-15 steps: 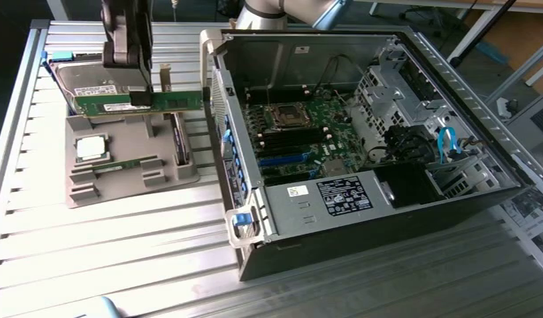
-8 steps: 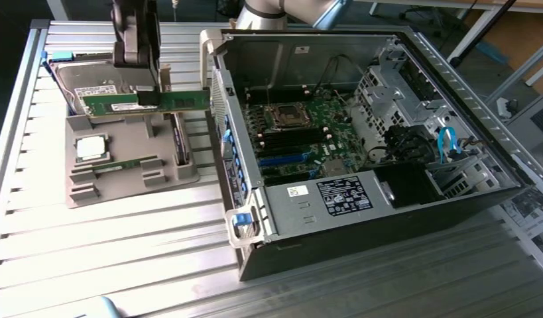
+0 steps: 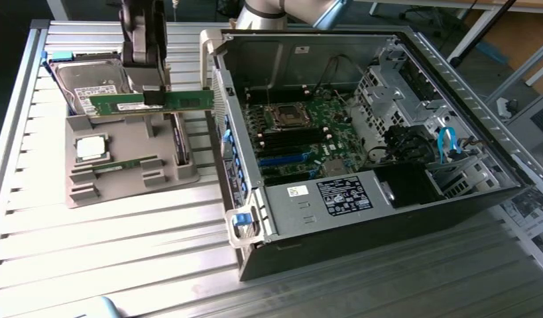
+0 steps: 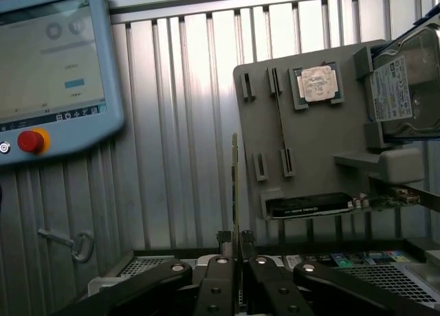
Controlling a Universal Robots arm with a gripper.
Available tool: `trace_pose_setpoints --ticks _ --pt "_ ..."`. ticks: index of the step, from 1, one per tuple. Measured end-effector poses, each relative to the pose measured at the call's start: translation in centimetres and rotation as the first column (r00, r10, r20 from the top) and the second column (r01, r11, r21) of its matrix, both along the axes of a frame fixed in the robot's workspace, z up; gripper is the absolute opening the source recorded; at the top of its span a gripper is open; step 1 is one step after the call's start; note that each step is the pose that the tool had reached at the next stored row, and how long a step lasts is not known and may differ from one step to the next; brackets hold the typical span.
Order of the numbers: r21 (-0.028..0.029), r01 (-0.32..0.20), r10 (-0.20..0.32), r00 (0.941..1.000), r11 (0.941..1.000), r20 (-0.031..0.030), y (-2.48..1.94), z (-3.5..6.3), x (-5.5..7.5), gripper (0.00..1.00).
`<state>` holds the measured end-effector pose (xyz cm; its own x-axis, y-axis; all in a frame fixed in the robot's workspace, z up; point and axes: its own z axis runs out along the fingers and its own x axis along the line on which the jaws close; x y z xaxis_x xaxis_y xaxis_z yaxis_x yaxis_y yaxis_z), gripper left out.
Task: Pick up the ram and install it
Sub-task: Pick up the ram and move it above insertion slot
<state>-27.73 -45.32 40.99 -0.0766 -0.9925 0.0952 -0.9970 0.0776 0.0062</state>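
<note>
Gripper (image 3: 152,98) is pinching narrow on the ram (image 3: 188,100), holding it level above the grey holder's (image 3: 112,183) hard-drive (image 3: 90,79) end.

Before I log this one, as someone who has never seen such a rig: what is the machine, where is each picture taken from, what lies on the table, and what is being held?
The machine is a single robot arm ending in a gripper, a two-fingered clamp. The exterior view comes from a camera off the arm, looking down on a slatted metal table. The wrist view comes from a camera on the arm itself, looking out past the gripper. On the table sits a grey holder tray carrying a square silver processor chip, a hard drive and a second green stick. Toward the exterior view's right lies an open computer case with its mainboard exposed. The wrist view also takes in a control tablet. The gripper is shut on the ram, a long green memory stick, held level above the tray.
</note>
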Motion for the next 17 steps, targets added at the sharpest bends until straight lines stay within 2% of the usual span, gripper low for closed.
trace_pose_setpoints --ticks 17 --pt "-0.0028 0.0 0.0 1.0 1.0 0.0 0.0 0.0 1.7 0.14"
